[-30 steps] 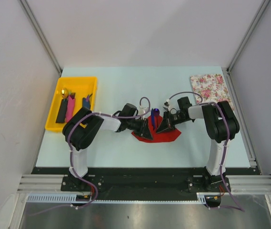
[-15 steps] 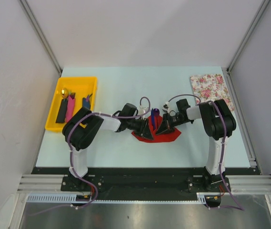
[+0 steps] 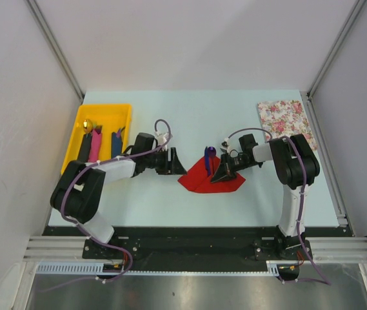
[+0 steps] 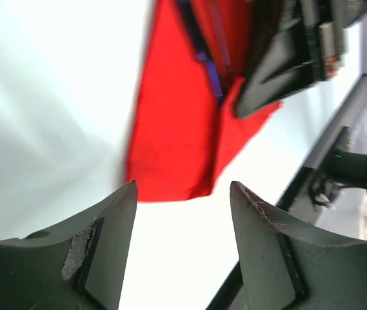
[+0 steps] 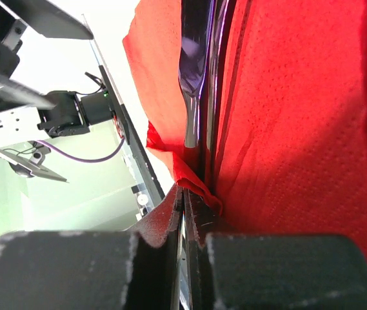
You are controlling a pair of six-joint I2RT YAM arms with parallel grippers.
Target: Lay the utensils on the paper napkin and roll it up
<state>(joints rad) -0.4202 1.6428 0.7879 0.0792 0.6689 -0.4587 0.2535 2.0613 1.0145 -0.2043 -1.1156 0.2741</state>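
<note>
The red paper napkin (image 3: 199, 177) lies folded at the table's middle, with a dark blue-handled utensil (image 3: 209, 155) sticking out of its far side. My right gripper (image 3: 215, 175) sits on the napkin's right half, shut on a fold of its edge. The right wrist view shows that fold (image 5: 193, 184) pinched at the fingertips of the right gripper (image 5: 193, 197), and the utensil (image 5: 193, 61) lying in the crease. My left gripper (image 3: 178, 164) is open and empty, just left of the napkin and clear of it. In the left wrist view the napkin (image 4: 170, 129) lies beyond the left gripper (image 4: 183, 188).
A yellow tray (image 3: 126, 111) at the left rear holds a pink-handled utensil (image 3: 95, 146), a blue-handled one (image 3: 116, 141) and a small gold object (image 3: 89, 124). A white flowered sheet (image 3: 283, 116) lies at the right rear. Walls close in both sides.
My left gripper has opened, let go of the napkin and pulled back to the left, with its arm swinging out. The right gripper has stayed shut on the napkin.
</note>
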